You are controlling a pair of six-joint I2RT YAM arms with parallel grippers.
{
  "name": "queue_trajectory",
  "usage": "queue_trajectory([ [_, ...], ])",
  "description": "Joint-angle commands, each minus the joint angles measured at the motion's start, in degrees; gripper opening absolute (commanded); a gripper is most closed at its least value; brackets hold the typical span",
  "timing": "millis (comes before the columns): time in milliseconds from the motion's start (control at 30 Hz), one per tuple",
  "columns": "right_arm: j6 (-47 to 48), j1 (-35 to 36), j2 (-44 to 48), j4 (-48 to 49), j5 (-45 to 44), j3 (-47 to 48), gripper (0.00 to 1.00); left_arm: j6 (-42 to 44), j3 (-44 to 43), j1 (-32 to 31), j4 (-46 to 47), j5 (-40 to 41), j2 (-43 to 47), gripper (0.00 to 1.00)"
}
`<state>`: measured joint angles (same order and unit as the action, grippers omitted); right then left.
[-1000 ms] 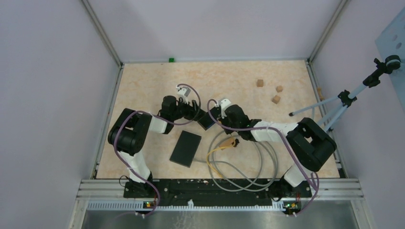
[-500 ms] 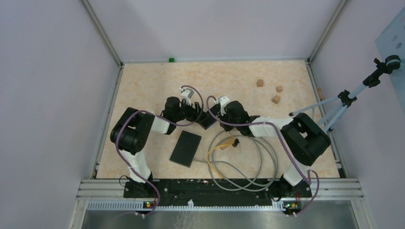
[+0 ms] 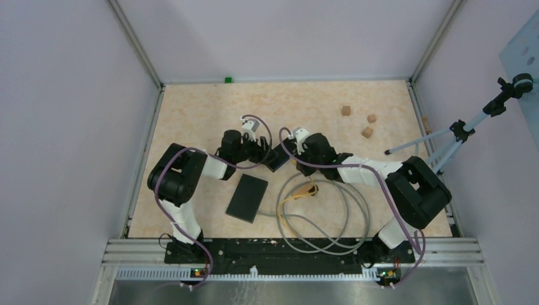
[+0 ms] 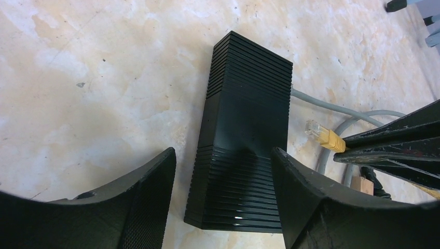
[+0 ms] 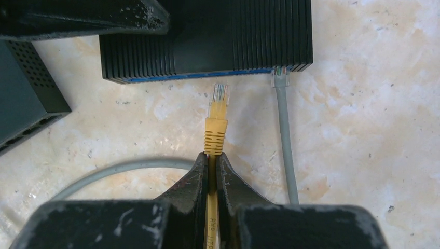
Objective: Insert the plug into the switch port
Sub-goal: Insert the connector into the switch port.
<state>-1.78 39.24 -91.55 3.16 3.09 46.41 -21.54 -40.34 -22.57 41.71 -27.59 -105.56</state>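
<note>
Right tool (image 5: 212, 158) is clamped narrow on plug (image 5: 217, 111), gripped at the rear of its yellow boot. Plug tip is held just short of the port face of switch (image 5: 207, 41), not touching. Grey cable (image 5: 284, 129) is seen seated in a port beside it. Left tool (image 4: 223, 171) is spread wide, with the switch flanked on the surface (image 4: 78, 78).

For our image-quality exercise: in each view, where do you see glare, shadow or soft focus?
Top external view: even, soft light, everything sharp. Left wrist view: small glints on the ribs of the black switch nearest the lens; the left claw looms large at the bottom edge. Right wrist view: yellow plug crisp; the right claw looks slightly soft nearest the lens.
</note>
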Motion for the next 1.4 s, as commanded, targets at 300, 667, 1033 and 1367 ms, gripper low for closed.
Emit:
queue_trajectory([
  [300,4.8,-0.4,-3.7,-3.6,1.6,3.9,0.0,0.5,-2.5,-0.4,-1.9,0.5,-1.4,0.65],
  [667,7.3,-0.3,-6.9,-2.0,1.9,8.5,0.0,0.8,-3.8,-0.4,-3.5,-0.1,-2.4,0.65],
  [1033,8.7,-0.3,-8.2,-2.5,2.2,9.4,0.0,1.0,-4.9,-0.5,-4.2,-1.4,-3.3,0.62],
  [1367,9.1,-0.2,-7.8,-2.6,5.2,9.1,0.0,1.0,-5.8,-0.6,-5.4,-1.6,-3.8,0.55],
])
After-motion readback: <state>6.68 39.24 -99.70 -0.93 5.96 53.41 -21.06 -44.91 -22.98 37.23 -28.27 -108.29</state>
